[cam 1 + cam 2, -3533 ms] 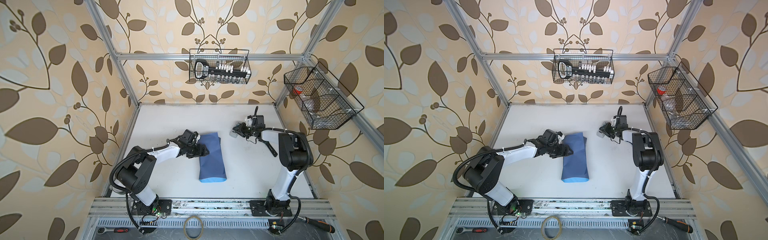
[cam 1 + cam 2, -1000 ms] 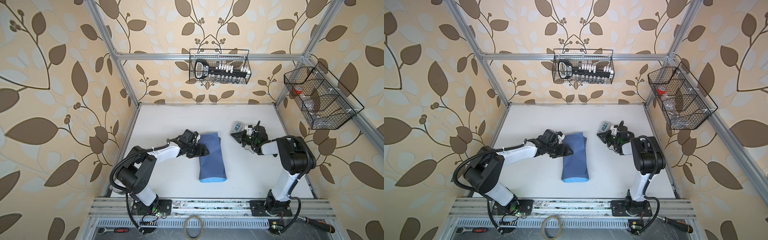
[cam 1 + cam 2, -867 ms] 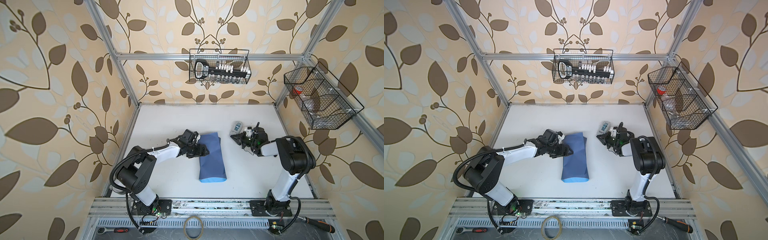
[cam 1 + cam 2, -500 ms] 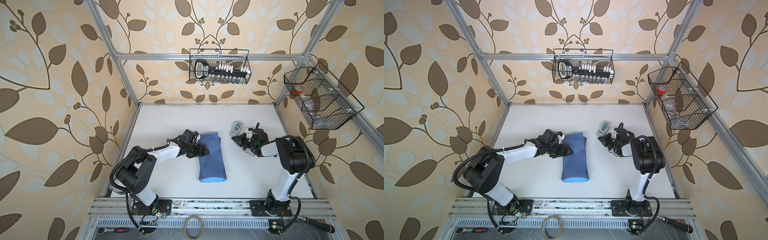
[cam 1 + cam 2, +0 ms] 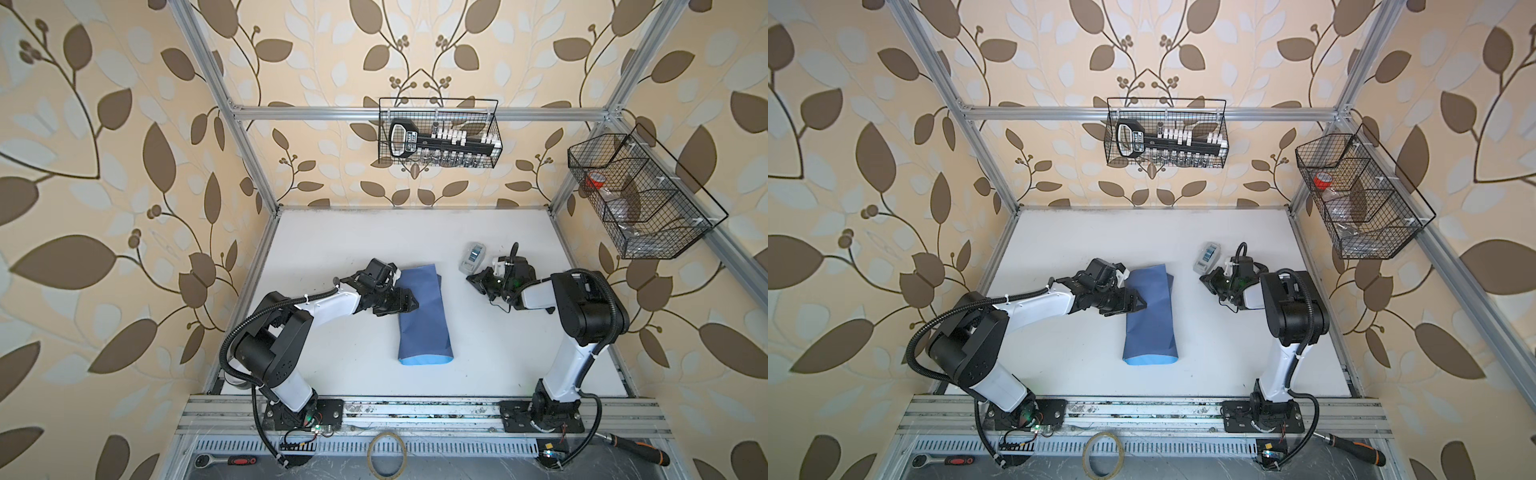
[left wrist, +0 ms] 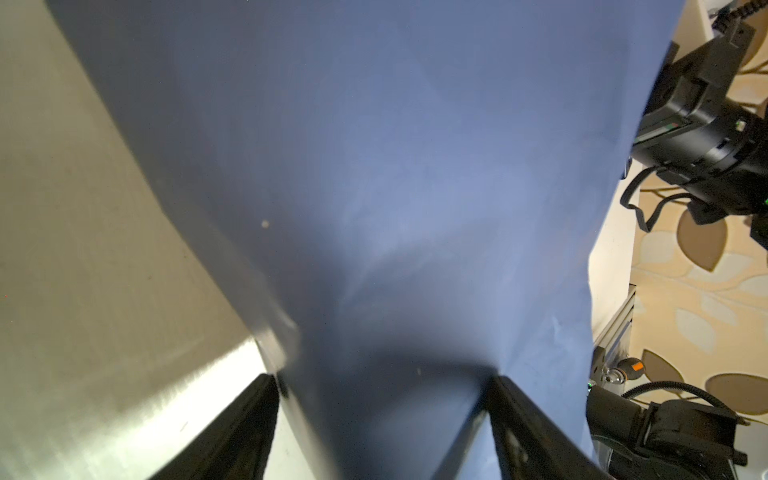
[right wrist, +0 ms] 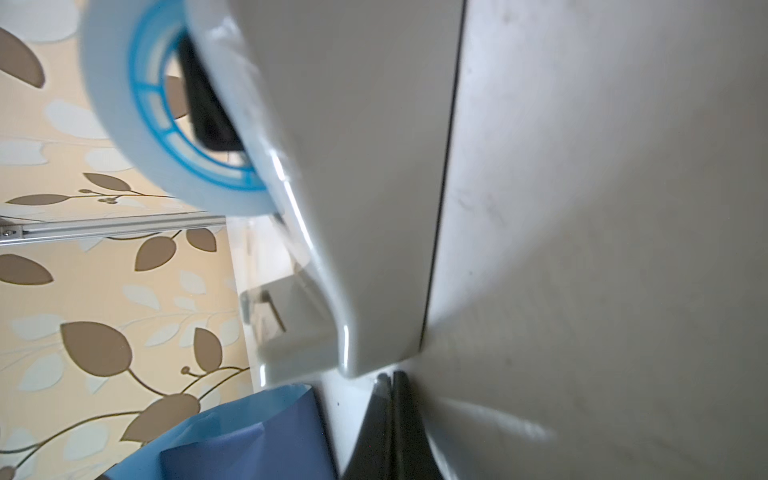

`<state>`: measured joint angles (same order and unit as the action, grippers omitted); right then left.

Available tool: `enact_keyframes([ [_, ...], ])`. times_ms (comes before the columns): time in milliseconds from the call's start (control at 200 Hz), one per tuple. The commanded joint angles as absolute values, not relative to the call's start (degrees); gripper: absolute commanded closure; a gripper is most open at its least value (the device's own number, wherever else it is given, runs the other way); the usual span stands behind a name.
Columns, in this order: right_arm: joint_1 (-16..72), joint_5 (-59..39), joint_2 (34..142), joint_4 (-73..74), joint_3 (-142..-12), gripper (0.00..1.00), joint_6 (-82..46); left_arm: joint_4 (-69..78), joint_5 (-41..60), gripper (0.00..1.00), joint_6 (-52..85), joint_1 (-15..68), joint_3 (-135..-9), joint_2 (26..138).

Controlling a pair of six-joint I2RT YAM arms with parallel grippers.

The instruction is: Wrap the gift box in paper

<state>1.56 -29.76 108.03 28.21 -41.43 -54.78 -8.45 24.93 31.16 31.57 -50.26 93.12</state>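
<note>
**Paper.** The paper (image 5: 428,332) (image 5: 1152,332) lay folded into a long, narrow bundle at the middle of the table (image 5: 353,249). The slate-blue face was outward. The light-blue face showed only as a strip at the near end. The gift box showed in no view.

**Left gripper.** In both top views the left gripper (image 5: 411,302) (image 5: 1139,305) sat on the left edge of the bundle, toward its far end. In the left wrist view its fingers (image 6: 237,432) stood wide apart:
- one finger was at the edge of the paper (image 6: 395,187), where the paper met the table;
- the other finger (image 6: 519,432) was against the top of the paper.

The paper filled the gap between them. Whether the fingers squeezed it could not be told.

**Right gripper.** The right gripper (image 5: 470,277) (image 5: 1203,277) was low over the table, just beside the near end of the dispenser (image 5: 472,257) (image 5: 1207,256). In the right wrist view its fingers (image 7: 380,415) were pressed together with nothing between them. The tips were just beside the corner of the dispenser (image 7: 353,208). Whether they touched it could not be told.
</note>
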Motion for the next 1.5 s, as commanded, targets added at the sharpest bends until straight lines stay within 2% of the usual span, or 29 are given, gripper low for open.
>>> enact_keyframes([
  [0,1.15,-27.19,108.15,21.19,-40.69,1.00,-53.87,-18.32,12.12,0.19,28.92,32.16,-47.29,98.36],
  [230,0.40,-31.55,102.02,24.98,-36.85,1.00,-53.57,-18.17,12.01,0.19,28.89,32.12,-47.17,98.72],
  [520,2.88,-31.38,77.97,20.76,-26.19,1.00,-53.85,-18.26,11.81,0.19,28.83,32.15,-47.75,99.51],
  [645,10.59,-23.00,67.30,23.18,-21.57,1.00,-59.09,-18.26,11.80,0.19,28.78,32.16,-48.16,99.81],
  [795,25.29,-2.41,59.11,22.74,-20.39,1.00,-63.03,-18.46,11.71,0.19,28.74,32.17,-48.35,100.02],
  [930,36.30,14.09,59.95,24.64,-20.89,1.00,-64.74,-18.26,11.96,0.19,28.89,32.16,-48.36,100.16],
  [1115,42.70,23.13,67.95,32.43,-21.20,1.00,-69.04,-18.35,12.07,0.19,28.83,32.17,-48.36,100.04],
  [1295,44.61,23.23,75.41,38.21,-23.22,1.00,-69.86,-18.39,11.94,0.19,28.75,32.17,-48.52,99.95],
  [1494,46.00,23.38,78.73,39.08,-23.82,1.00,-70.84,-18.29,12.02,0.19,28.74,32.17,-48.40,99.96],
])
